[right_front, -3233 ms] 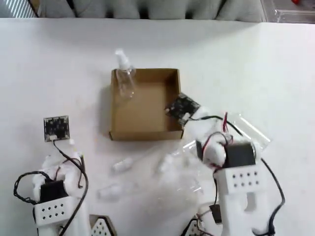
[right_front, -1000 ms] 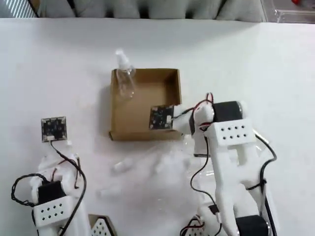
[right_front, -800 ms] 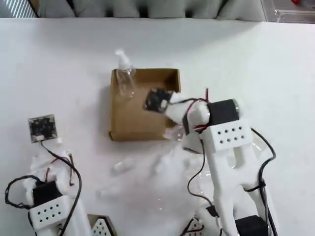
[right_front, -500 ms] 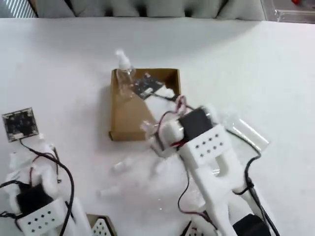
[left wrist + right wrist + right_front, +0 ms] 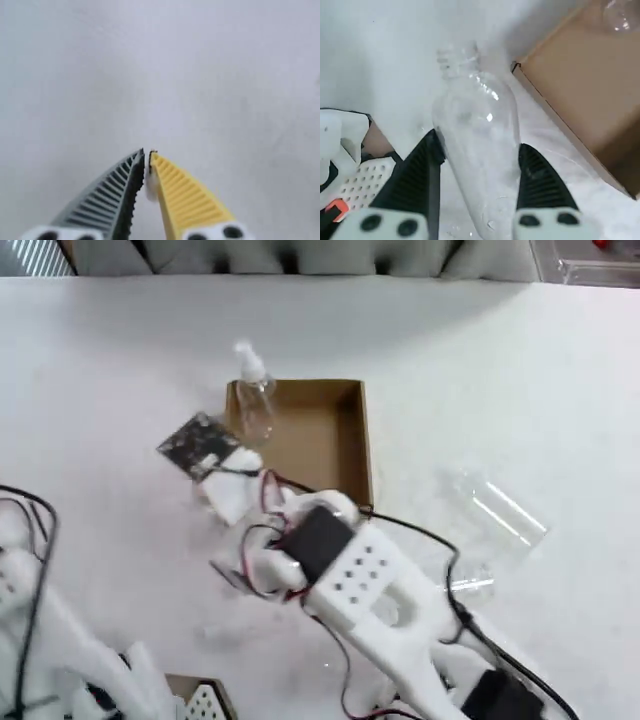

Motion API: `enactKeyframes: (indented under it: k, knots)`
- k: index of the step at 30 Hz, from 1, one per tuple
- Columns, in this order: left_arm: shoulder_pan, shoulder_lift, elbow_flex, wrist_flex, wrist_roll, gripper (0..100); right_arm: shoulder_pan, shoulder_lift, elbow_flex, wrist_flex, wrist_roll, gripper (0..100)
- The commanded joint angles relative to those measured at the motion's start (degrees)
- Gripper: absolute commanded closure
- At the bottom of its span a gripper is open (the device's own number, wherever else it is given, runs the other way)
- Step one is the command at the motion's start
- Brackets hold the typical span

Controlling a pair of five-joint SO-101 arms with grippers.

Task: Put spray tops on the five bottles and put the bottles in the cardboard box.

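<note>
Could lose the uncapped bottle (image 5: 477, 132) from the right claw (image 5: 480, 142), judging by smooth clear plastic, a round body and only two narrow pads (image 5: 427, 167) pressed against its sides; would likely twist or slide out under any quick swing. Could also shove the cardboard box (image 5: 310, 440) or tip the capped bottle (image 5: 252, 390) standing at its 11 o'clock corner, with the right arm (image 5: 365, 575) stretched low across the box's 6 o'clock wall. Might end up boxing a bottle with a bare neck, against the task's order, if released over the box now. Grips the uncapped bottle around mid-body, neck pointing away from the wrist, mouth open and threaded, nothing screwed on. Holds it just beside the box's 8 o'clock corner, outside the box; cannot tell whether lifted or resting on the white surface (image 5: 480, 360). Looks empty, transparent and thin-walled, with bright glints along the shoulder. Shows the left claw (image 5: 147, 152) closed tip to tip over bare surface, with a sliver of white between the tips, too small to name. Shows a smooth clear bottle (image 5: 495, 515) at 4 o'clock from the box, well apart from the right claw.
</note>
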Motion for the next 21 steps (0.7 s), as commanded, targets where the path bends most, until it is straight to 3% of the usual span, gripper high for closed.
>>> enactKeyframes:
  k: [1,4,16,21]
  knots:
    - [-3.5,10.9,-10.8,-1.6,-0.4,98,-2.9,5.1,-3.2,-5.5,-0.7,97.8]
    - [-5.1,17.3,-15.7,-1.3,-0.4,98,-4.4,10.0,-3.2,-10.8,-0.7,97.8]
    - [-9.8,38.3,-40.2,12.5,-0.4,98,-7.4,24.1,-3.3,-34.1,-0.4,97.1]
    - [-10.9,41.4,-45.8,16.2,-0.4,98,-7.4,29.1,-4.7,-36.9,-0.5,83.0]
